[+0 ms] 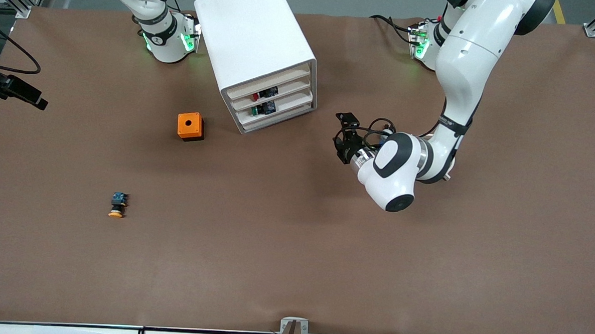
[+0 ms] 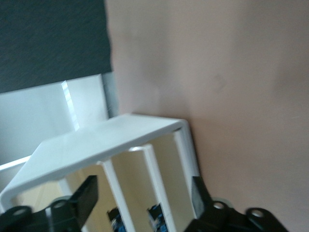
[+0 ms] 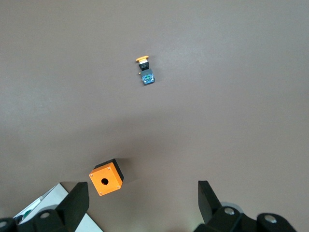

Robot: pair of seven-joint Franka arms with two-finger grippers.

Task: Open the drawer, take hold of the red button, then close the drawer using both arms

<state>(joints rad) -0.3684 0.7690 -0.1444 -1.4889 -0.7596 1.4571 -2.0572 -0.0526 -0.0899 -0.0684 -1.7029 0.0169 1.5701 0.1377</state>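
— Left gripper [image 2: 142, 203] is hanging low over the table at the left arm's end, facing the front of the white cabinet [image 1: 255, 39] and not touching it. Its fingers [image 2: 84, 195] are standing apart with nothing between them.

— And the right gripper [image 3: 142, 205]?

— It is waiting high by its base, looking down on the table. Its jaws are spread wide and are gripping nothing.

— Where is the drawer [image 1: 273, 92] sitting?

— It is sitting closed in the cabinet, second tier from the top. Inside it the button [image 1: 255, 95] is showing its red cap, with its dark body lying beside it.

— What is lying in the tier below?

— A green-capped part [image 1: 255, 110] is resting there.

— Anything else on the table?

— An orange box [image 1: 190, 126] with a round hole on top is standing near the cabinet, toward the right arm's end. An orange-capped button [image 1: 118, 205] is lying on its side, well apart from the box and nearer the front camera.
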